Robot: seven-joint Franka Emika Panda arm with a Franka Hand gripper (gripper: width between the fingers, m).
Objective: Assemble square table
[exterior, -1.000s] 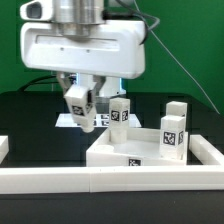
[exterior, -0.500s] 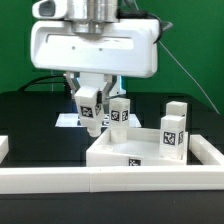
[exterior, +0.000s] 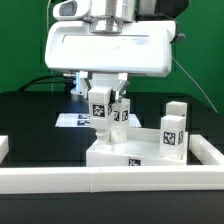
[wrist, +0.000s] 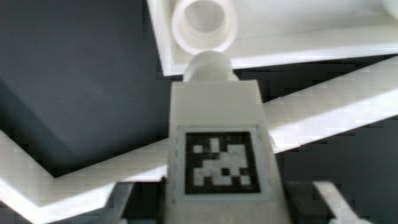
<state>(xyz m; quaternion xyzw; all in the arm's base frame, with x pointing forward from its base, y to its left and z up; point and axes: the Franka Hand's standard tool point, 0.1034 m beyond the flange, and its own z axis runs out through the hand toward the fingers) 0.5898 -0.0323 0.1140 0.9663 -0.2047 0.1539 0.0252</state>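
Gripper (exterior: 101, 112) is clamped on one stubby leg (exterior: 100, 108), tag facing out, carried upright above the near-left corner of the square tabletop (exterior: 130, 152) as the exterior view shows it. Three more legs already stand on the slab: one just behind the carried leg (exterior: 121, 111), one at the exterior view's right corner (exterior: 174, 130). Another stands behind that one.

Wrist view: held leg (wrist: 217, 140) fills the middle, its rounded tip aimed toward a round socket (wrist: 206, 18) in the tabletop corner; tip appears short of the hole and off-line, though the angle makes that hard to judge.

Step in hand, by my reading: bringing the fourth leg to its socket. Next move calls for centring the tip over the hole, keeping the leg plumb, lowering, then turning it in

White border rails (exterior: 110, 182) frame the work area; marker board (exterior: 75, 119) lies behind
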